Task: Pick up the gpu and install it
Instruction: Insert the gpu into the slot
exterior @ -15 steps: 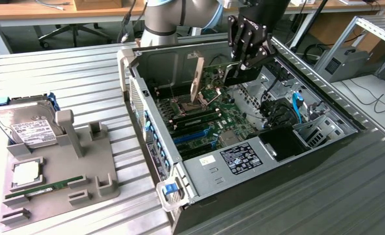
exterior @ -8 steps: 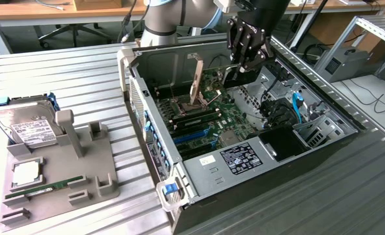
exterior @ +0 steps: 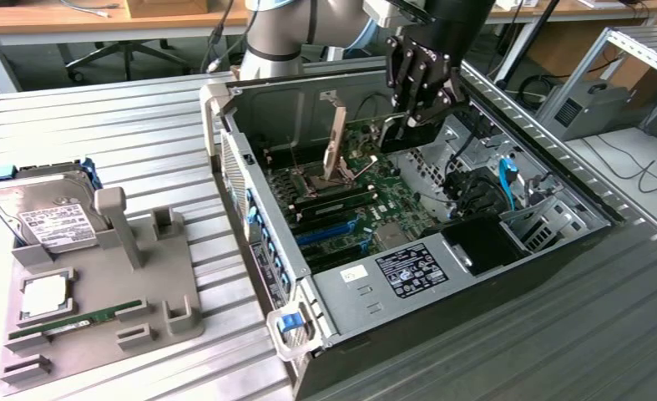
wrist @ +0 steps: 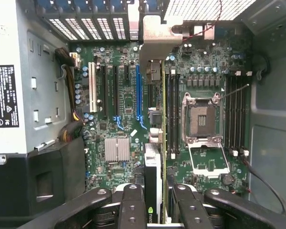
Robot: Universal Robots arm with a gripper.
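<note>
- Wrist view: the gpu (wrist: 151,176) hangs edge-on between my fingers (wrist: 132,205), with its silvery bracket (wrist: 155,38) toward the vented rear wall.
- My gripper (wrist: 156,206) is narrowed to the card's thickness, jaws clamped on both flat faces.
- I judge it light, stiff and fragile, best held along the upper edge, clear of the contacts.
- Beneath it lies the motherboard (wrist: 124,95), with a long blue slot (wrist: 137,95) just beside the card's line.
- Exterior view: I hover over the open computer case (exterior: 451,334).
</note>
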